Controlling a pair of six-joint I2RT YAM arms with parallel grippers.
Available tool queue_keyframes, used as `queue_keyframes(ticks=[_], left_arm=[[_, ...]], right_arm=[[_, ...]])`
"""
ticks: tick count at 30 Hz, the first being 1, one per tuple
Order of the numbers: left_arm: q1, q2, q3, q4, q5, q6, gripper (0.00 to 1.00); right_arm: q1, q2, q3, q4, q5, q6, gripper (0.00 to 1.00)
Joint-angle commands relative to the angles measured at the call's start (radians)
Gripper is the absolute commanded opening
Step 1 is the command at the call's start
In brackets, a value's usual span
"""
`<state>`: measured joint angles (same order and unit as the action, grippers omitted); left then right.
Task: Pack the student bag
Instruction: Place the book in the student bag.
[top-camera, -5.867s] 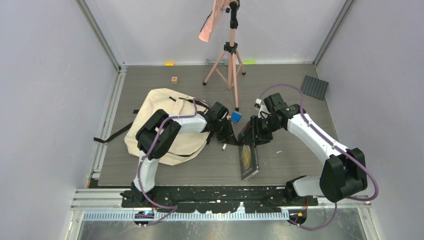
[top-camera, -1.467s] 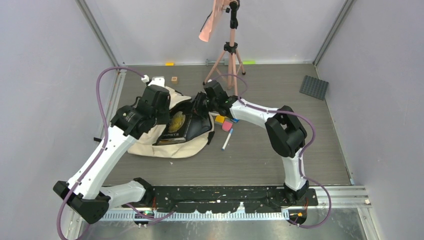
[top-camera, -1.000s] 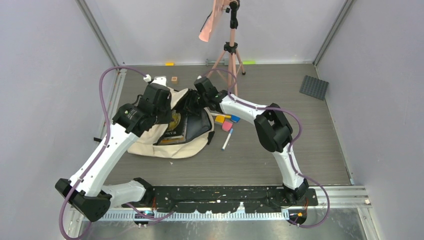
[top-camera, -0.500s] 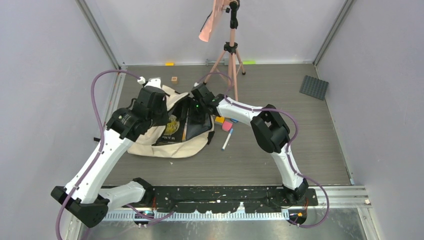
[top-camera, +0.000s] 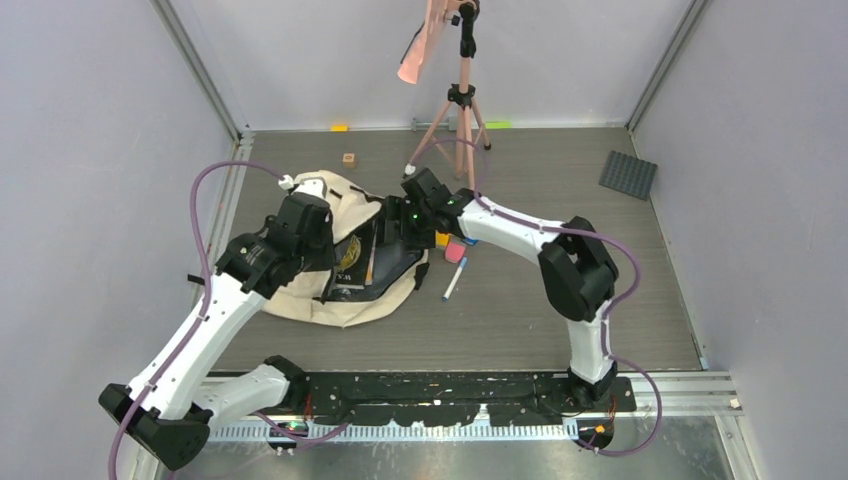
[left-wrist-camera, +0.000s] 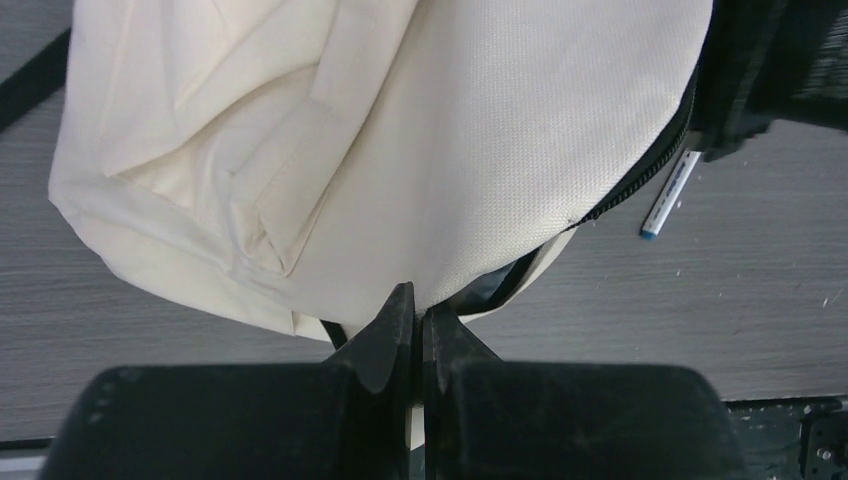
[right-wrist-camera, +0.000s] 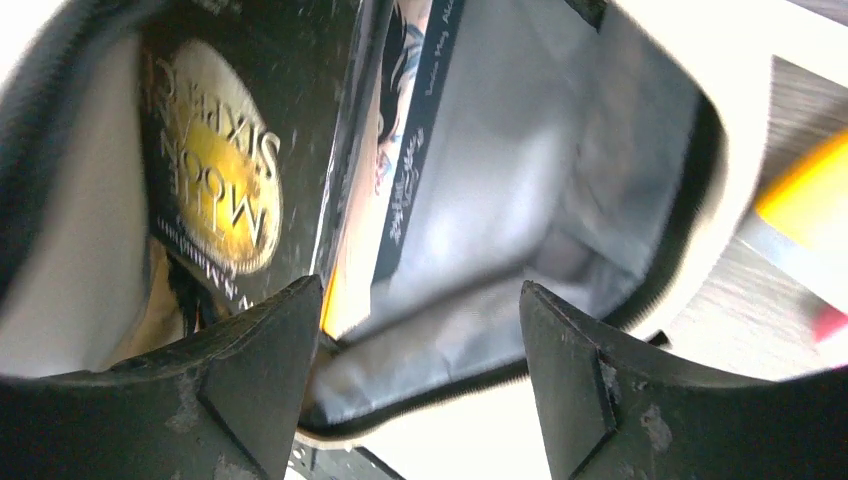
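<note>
Presently — item: student bag (top-camera: 300, 297), lying at about nine o'clock of table centre, its mouth gaping toward three o'clock.

Left gripper (left-wrist-camera: 418, 320) is clenching the cream cloth at the zip edge and lifting the mouth. Right gripper (right-wrist-camera: 420, 320) is hanging over the opening with jaws spread, grasping nothing.

Contents showing: black book (right-wrist-camera: 210, 160) with a gold emblem, and a second book (right-wrist-camera: 400, 150) leaning beside it against the grey lining.

Step in hand, by my reading: the books are stowed and the small stationery is waiting. Lying just outside at three o'clock are a yellow block (top-camera: 441, 239), pink eraser (top-camera: 456, 251) and pen (top-camera: 454, 279). The next move is calling for the right gripper to swing out and close on one.

In the way — tripod (top-camera: 461, 120) legs are standing at twelve o'clock, near the right arm. Wooden cube (top-camera: 349, 159) and grey studded plate (top-camera: 629, 175) are sitting well apart.
</note>
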<state>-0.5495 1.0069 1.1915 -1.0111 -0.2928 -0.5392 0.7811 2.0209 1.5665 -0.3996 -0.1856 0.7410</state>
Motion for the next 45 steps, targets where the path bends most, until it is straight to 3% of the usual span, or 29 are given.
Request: queue_keyframes(ticks=[1, 9, 13, 17, 20, 23, 26, 30, 33, 39, 45], left_arm=[[0.000, -0.001, -0.042, -0.020, 0.081, 0.017, 0.00], [0.000, 0.072, -0.137, -0.044, 0.329, 0.088, 0.00], [-0.001, 0.161, -0.163, -0.093, 0.462, 0.123, 0.00], [-0.003, 0.193, -0.154, -0.115, 0.487, 0.126, 0.04], [-0.003, 0.174, -0.119, -0.109, 0.483, 0.107, 0.21], [-0.003, 0.162, -0.046, -0.100, 0.481, 0.075, 0.52], [-0.001, 0.169, 0.062, -0.103, 0.456, 0.066, 0.74], [0.018, 0.204, 0.213, -0.141, 0.380, 0.101, 0.89], [0.071, 0.234, 0.278, -0.136, 0.363, 0.139, 0.93], [0.207, 0.320, 0.232, -0.024, 0.354, 0.182, 0.93], [0.360, 0.401, 0.196, 0.200, 0.444, 0.087, 0.80]], right_arm=[[-0.014, -0.210, -0.063, -0.053, 0.113, -0.091, 0.78], [-0.078, -0.403, -0.219, -0.099, 0.229, -0.129, 0.82], [-0.100, -0.390, -0.200, -0.098, 0.231, -0.154, 0.82], [-0.101, -0.341, -0.134, -0.089, 0.216, -0.160, 0.82], [-0.102, -0.294, -0.075, -0.079, 0.202, -0.136, 0.82], [-0.102, -0.263, -0.044, -0.047, 0.123, -0.117, 0.81], [-0.102, -0.244, -0.046, 0.023, 0.065, -0.120, 0.81], [-0.102, -0.218, -0.009, 0.043, 0.019, -0.179, 0.80], [-0.103, -0.193, 0.033, 0.042, 0.018, -0.240, 0.79], [-0.103, -0.069, 0.204, -0.052, -0.006, -0.325, 0.70], [-0.103, 0.093, 0.408, -0.119, -0.050, -0.374, 0.63]])
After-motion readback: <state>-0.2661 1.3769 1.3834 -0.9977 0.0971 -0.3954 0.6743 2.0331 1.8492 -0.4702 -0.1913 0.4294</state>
